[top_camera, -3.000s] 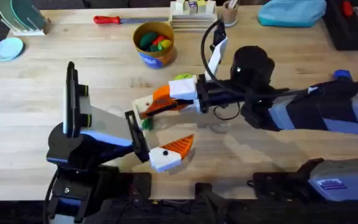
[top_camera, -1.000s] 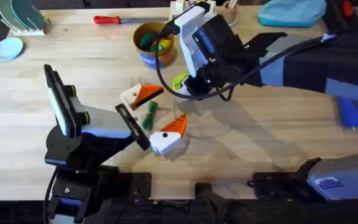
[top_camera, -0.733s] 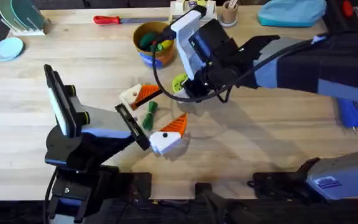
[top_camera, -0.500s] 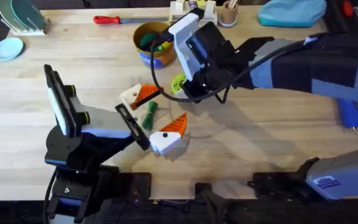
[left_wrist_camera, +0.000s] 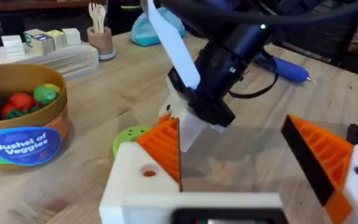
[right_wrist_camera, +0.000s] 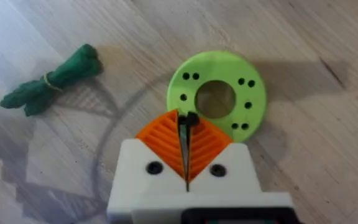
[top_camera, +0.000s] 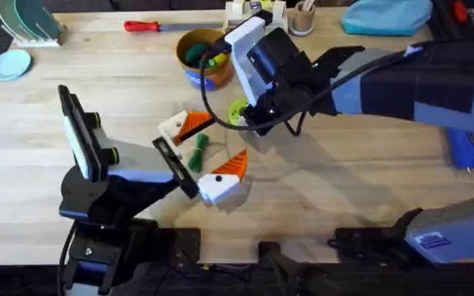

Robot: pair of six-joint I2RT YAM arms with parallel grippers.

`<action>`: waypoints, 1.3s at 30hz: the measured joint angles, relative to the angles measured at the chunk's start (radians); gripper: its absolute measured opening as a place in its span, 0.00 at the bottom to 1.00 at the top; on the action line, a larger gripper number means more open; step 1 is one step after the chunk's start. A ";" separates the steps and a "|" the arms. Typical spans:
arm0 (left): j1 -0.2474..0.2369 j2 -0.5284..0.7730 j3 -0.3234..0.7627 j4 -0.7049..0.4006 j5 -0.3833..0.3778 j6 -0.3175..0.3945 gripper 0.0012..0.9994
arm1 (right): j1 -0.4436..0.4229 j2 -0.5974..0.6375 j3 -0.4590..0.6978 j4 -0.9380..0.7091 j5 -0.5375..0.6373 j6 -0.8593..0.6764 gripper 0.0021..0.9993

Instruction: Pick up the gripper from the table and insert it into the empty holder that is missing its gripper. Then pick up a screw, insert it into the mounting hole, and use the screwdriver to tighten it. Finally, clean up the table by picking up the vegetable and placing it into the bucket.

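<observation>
right claw (right_wrist_camera: 186, 127) pinched on apparent screw (right_wrist_camera: 191, 118) | above green disc (right_wrist_camera: 217, 95)

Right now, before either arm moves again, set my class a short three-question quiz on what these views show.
1. True or false: the right gripper has its fingers spread wide apart.
2. The right gripper is poised above: A a sponge, B the lime-green disc, C a banana.
3. Fill in: the vegetable lies on the ____, outside the bucket.

Key: 1 false, they are shut. 2 B. 3 table.
</observation>
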 joint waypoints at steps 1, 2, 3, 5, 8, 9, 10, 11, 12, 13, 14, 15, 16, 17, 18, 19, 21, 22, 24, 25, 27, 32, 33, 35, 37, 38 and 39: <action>0.000 0.000 0.000 0.000 0.000 0.000 0.99 | -0.004 0.000 0.006 -0.015 0.000 0.001 0.00; 0.000 0.000 0.000 0.000 0.000 0.000 0.99 | -0.009 0.000 0.013 -0.033 0.000 0.001 0.00; 0.000 0.000 0.000 0.000 0.000 0.000 0.99 | -0.015 0.000 0.021 -0.054 0.001 0.001 0.00; 0.000 0.000 0.000 0.000 0.000 0.000 0.99 | -0.027 0.000 0.041 -0.092 0.001 0.001 0.00; 0.000 0.000 0.000 0.000 0.000 0.000 0.99 | -0.040 -0.001 0.087 -0.141 0.004 0.001 0.00; 0.000 0.000 0.000 0.000 0.000 0.000 0.99 | -0.042 -0.003 0.106 -0.157 0.004 0.000 0.00; 0.000 0.000 0.000 0.000 0.000 0.000 0.99 | -0.042 -0.007 0.124 -0.177 0.005 0.000 0.00; 0.000 0.000 0.000 0.000 0.000 0.000 0.99 | -0.042 -0.014 0.142 -0.196 0.004 0.000 0.00; 0.000 0.000 0.000 0.000 0.000 0.000 0.99 | -0.042 -0.020 0.159 -0.218 0.004 -0.001 0.00; 0.000 0.000 0.000 0.000 0.000 0.000 0.99 | -0.042 -0.027 0.175 -0.238 0.004 -0.002 0.00; 0.000 0.000 0.000 0.000 0.000 0.000 0.99 | -0.042 -0.034 0.198 -0.270 0.004 -0.004 0.00; 0.000 0.000 0.000 0.000 0.000 0.000 0.99 | -0.042 -0.039 0.218 -0.298 0.004 -0.005 0.00; 0.000 0.000 0.000 0.000 0.000 0.000 0.99 | -0.042 -0.043 0.240 -0.328 0.004 -0.008 0.00; 0.000 0.000 0.000 0.000 0.000 0.000 0.99 | -0.042 -0.046 0.260 -0.355 0.004 -0.008 0.00; 0.000 0.000 0.000 0.000 0.000 0.000 0.99 | -0.041 -0.048 0.284 -0.387 0.004 -0.009 0.00; 0.000 0.000 0.000 0.000 0.001 0.000 0.99 | -0.039 -0.049 0.306 -0.415 0.004 -0.014 0.00; 0.000 0.000 0.000 0.000 0.001 -0.001 0.99 | -0.032 -0.054 0.353 -0.459 0.005 -0.028 0.00; 0.000 0.000 0.000 0.000 0.001 -0.004 0.99 | -0.025 -0.060 0.376 -0.478 0.005 -0.038 0.00; 0.000 0.000 0.000 0.000 0.001 -0.005 0.99 | -0.003 -0.079 0.419 -0.502 0.005 -0.058 0.00; 0.000 0.000 0.000 0.000 0.001 -0.005 0.99 | 0.013 -0.095 0.445 -0.511 0.004 -0.068 0.00; 0.000 0.000 0.000 0.000 0.001 -0.005 0.99 | 0.039 -0.122 0.483 -0.517 -0.001 -0.080 0.00; 0.000 0.000 0.000 -0.004 0.034 -0.005 0.99 | 0.104 -0.174 0.550 -0.514 -0.074 -0.089 0.00; 0.000 0.000 0.000 -0.005 0.048 -0.005 0.99 | 0.116 -0.177 0.552 -0.515 -0.084 -0.085 0.00; 0.000 0.000 0.000 -0.008 0.075 -0.005 0.99 | 0.143 -0.175 0.553 -0.519 -0.100 -0.076 0.00; 0.000 0.000 0.000 -0.013 0.104 -0.005 0.99 | 0.170 -0.168 0.553 -0.518 -0.110 -0.070 0.00; 0.000 0.000 0.000 -0.016 0.117 -0.005 0.99 | 0.183 -0.166 0.552 -0.519 -0.113 -0.068 0.00; 0.000 0.000 0.000 -0.017 0.131 -0.005 0.99 | 0.194 -0.164 0.552 -0.519 -0.116 -0.067 0.00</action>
